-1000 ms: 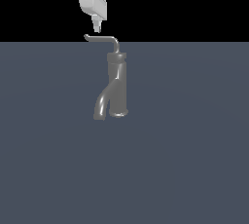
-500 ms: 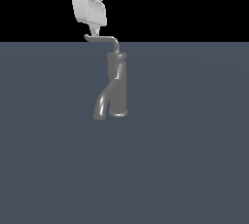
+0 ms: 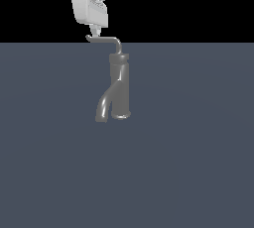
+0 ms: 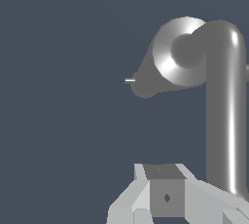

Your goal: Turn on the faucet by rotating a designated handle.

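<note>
A grey metallic upright cylinder faucet [image 3: 120, 85] with a darker collar is seen standing on the flat slate-grey surface [image 3: 188, 162], its thick curved spout [image 3: 105, 104] bending down toward the exterior view's left. From its top a thin grey L-shaped rod handle [image 3: 106, 40] is extended leftward. Above and behind, the white gripper [image 3: 94, 34] is poised at the handle's upturned tip, apparently touching; whether its fingers are parted cannot be told.
</note>
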Controlling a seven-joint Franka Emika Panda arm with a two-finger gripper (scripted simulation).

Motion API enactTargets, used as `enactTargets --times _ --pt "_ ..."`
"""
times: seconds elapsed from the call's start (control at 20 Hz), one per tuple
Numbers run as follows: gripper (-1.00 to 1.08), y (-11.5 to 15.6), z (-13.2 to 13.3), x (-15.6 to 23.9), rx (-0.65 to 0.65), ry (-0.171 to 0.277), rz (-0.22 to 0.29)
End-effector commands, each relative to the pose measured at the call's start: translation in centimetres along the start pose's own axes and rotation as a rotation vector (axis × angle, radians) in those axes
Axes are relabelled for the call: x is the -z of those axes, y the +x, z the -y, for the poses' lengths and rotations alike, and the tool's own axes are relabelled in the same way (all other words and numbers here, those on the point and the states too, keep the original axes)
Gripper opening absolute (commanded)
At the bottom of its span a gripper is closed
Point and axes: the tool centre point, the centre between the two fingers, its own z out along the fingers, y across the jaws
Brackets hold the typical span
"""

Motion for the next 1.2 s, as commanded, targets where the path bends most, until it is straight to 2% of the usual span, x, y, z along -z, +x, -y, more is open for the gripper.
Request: enactTargets --times 0.0,1.15 --pt "-1.0 -0.1 -0.6 0.0 0.0 0.0 0.0" --pt "-1.0 -0.4 -6.4 0.0 0.0 0.001 0.0"
